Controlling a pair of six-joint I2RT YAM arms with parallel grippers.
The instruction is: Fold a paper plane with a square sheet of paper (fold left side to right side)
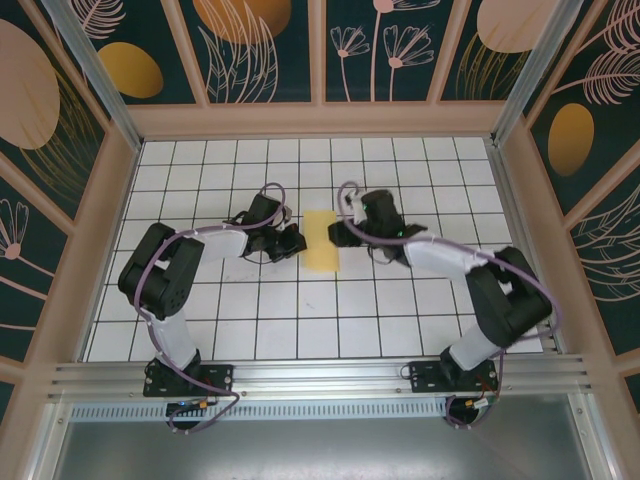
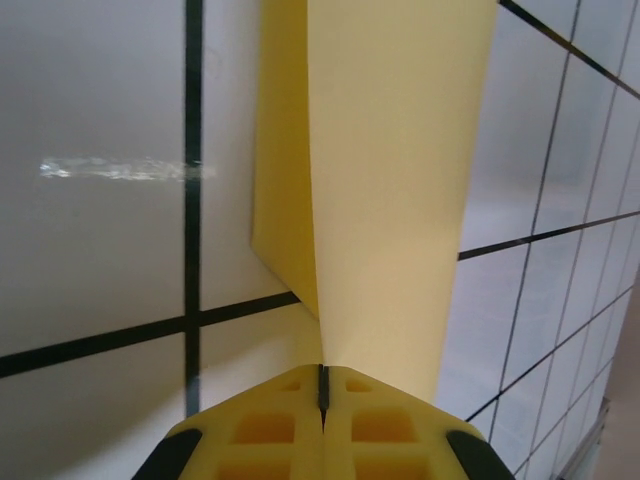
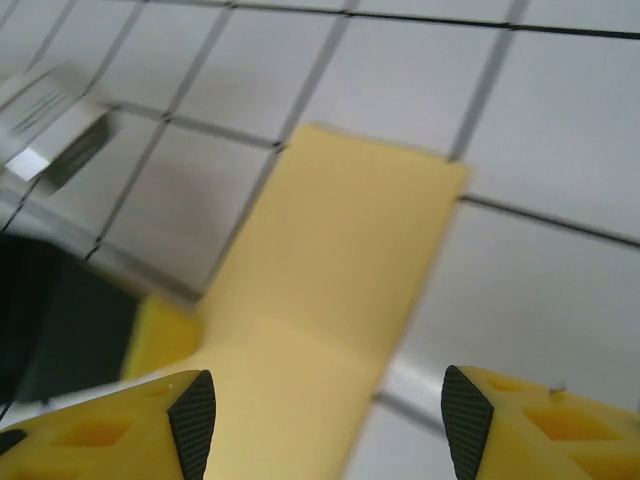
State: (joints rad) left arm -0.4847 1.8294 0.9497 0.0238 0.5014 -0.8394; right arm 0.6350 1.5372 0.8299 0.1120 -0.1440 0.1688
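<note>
— Yellow paper first: where does your square sheet of paper (image 1: 322, 241) lie?
— It's folded to a narrow rectangle, with the white gridded table (image 1: 300, 310) under it.
— And your left gripper (image 2: 322, 392)?
— It's at the sheet's left edge, pinched tight on the paper, fingers pressed together.
— What about your right gripper (image 3: 328, 418)?
— That one's at the sheet's right edge, jaws spread wide over the paper, gripping nothing.

Top camera overhead from the near side, looking down, wrist cameras close and low, all sharing yellow paper (image 1: 322, 240)
</note>
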